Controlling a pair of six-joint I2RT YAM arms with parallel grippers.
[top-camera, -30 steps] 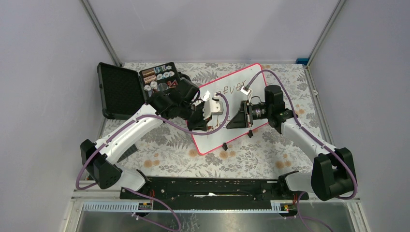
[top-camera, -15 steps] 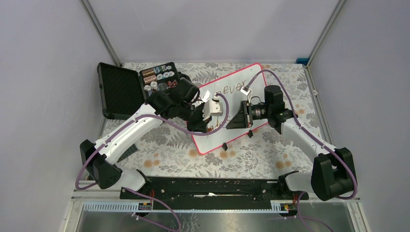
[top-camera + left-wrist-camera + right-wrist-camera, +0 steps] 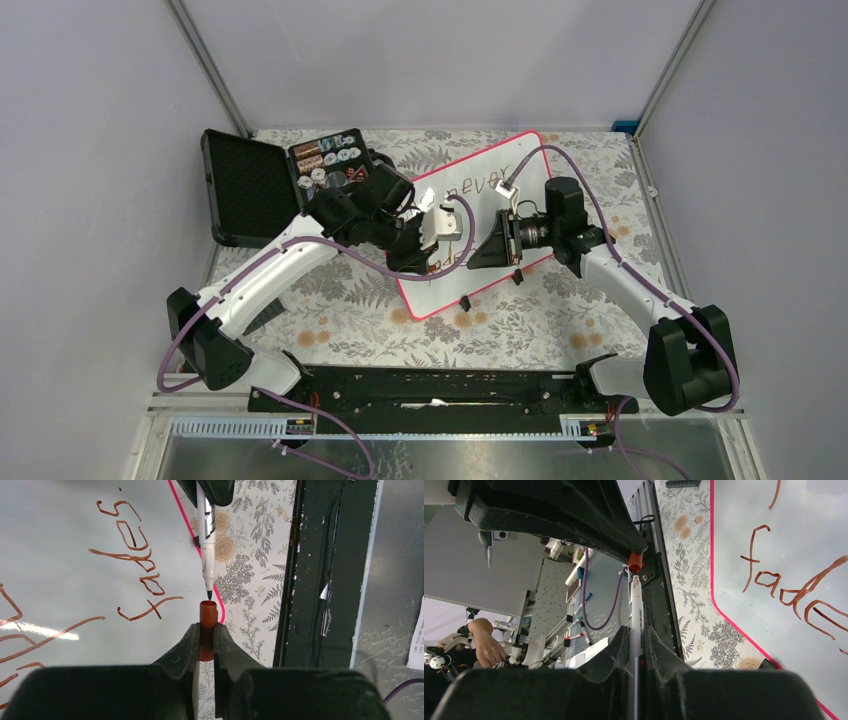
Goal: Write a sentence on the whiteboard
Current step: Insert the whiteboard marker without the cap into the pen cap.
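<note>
Over the written whiteboard [image 3: 60,540], the left gripper [image 3: 207,630] clamps a brown cap [image 3: 208,611] and the right gripper [image 3: 636,632] clamps the marker [image 3: 206,535], aligned for recapping.

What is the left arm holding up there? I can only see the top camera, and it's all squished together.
Observer: In the left wrist view, the left gripper is pinching a small brown cap.
Operator: Where did the pen go?
Observer: The right wrist view shows the right gripper clamped around the marker, which is aimed straight at that cap.
Operator: Is the cap on yet?
Observer: Not yet. In the left wrist view the dark tip sits right at the cap's open mouth, and the white barrel is all outside.
</note>
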